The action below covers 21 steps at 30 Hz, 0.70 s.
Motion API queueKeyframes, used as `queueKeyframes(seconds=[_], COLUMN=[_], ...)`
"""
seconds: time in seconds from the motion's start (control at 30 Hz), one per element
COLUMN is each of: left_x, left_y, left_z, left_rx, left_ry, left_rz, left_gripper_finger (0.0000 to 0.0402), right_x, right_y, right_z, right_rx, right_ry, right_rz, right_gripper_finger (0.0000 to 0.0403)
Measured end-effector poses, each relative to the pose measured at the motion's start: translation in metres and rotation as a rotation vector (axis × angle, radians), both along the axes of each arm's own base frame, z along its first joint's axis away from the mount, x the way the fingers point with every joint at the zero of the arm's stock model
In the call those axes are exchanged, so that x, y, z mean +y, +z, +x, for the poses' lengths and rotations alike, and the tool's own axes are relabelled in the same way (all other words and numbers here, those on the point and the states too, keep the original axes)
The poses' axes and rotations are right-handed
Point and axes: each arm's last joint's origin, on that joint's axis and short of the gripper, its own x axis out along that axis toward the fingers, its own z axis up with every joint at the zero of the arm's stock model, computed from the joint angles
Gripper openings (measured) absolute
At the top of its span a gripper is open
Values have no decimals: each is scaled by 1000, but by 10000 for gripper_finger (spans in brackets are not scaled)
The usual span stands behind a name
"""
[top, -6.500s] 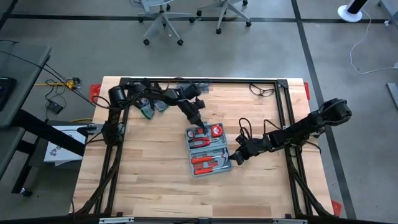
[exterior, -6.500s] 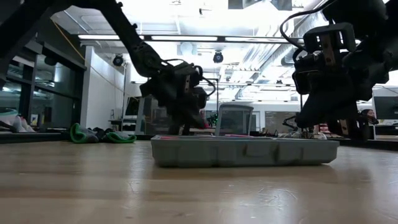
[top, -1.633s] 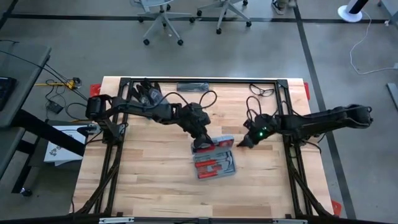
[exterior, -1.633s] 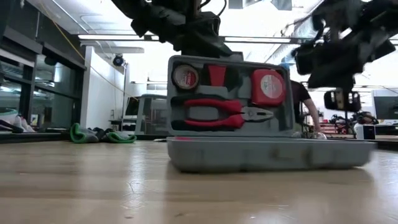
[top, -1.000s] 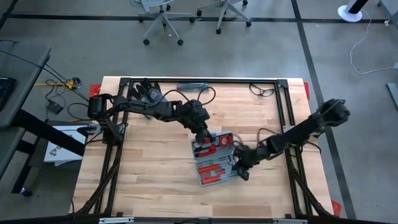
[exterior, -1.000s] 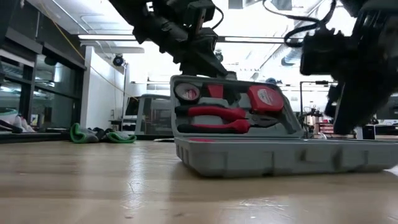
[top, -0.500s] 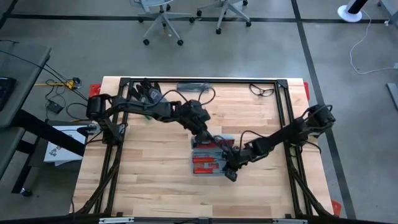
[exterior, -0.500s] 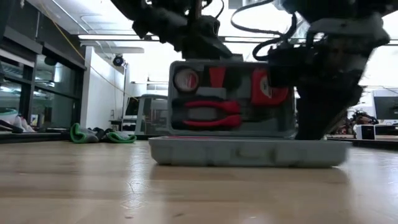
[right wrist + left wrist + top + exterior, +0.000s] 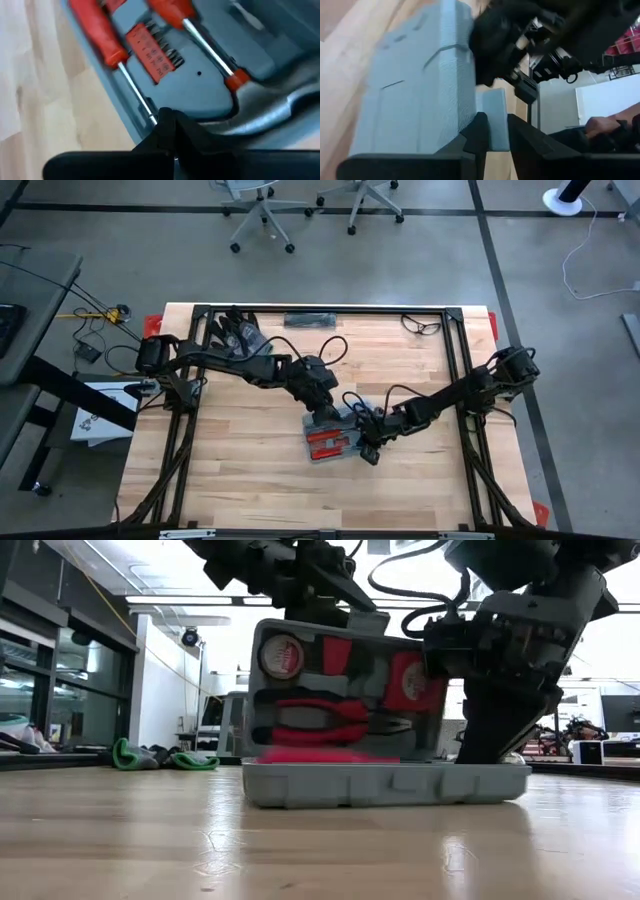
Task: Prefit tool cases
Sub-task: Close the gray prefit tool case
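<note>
The blue-grey tool case (image 9: pixel 325 445) lies mid-table with its base (image 9: pixel 390 785) flat on the wood. Its lid (image 9: pixel 340 690) stands up on the hinge and leans toward the near edge, showing red pliers, a tape measure and a round gauge in its recesses. Red screwdrivers and a bit holder lie in the base (image 9: pixel 200 75). My left gripper (image 9: pixel 322 417) is at the lid's top edge (image 9: pixel 325 605), slightly open. My right gripper (image 9: pixel 365 448), shut, is down at the base's right end (image 9: pixel 480 745). My left gripper has the lid's free top edge (image 9: pixel 494 120) between its two fingers, from above and from the far side, over the ribbed outer shell (image 9: pixel 420 90). The lid stands tilted on its hinge while the base stays on the table. My right gripper meets the base with its shut fingertips (image 9: pixel 167 120) just inside the rim, beside a screwdriver shaft (image 9: pixel 135 92), slanting down from the table's right. The base lies flat under them.
Dark gloves (image 9: pixel 235 335) lie at the far left of the table, a dark flat bar (image 9: pixel 310 318) at the far edge, and glasses (image 9: pixel 422 326) at the far right. Black frame rails (image 9: pixel 460 380) run along the table's sides. Bare wood lies toward the near edge.
My right gripper has moved toward the table's left along the case and come down at the base's right end. The case has turned and slid slightly left on the table. My left gripper has brought the lid from leaning back, through upright, to leaning toward the near edge.
</note>
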Motion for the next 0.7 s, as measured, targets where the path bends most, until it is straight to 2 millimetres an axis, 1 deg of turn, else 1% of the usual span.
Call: queueKeyframes(seconds=[0.2,0.57,0.7], left_x=[-11,-30,-36], left_y=[-1,-3,-7], left_z=[0,-1,0], left_rx=[-6,-3,10], left_ry=[-16,-9,-8], left_rz=[8,54,47], left_gripper_finger=[79,80,80], right_x=[-1,-3,-2], right_y=[1,5,13], right_z=[0,1,-3], right_rx=[-10,-34,-51], right_ry=[-60,-82,-93], right_rz=[-8,-15,-35], right_gripper_finger=[0,0,0])
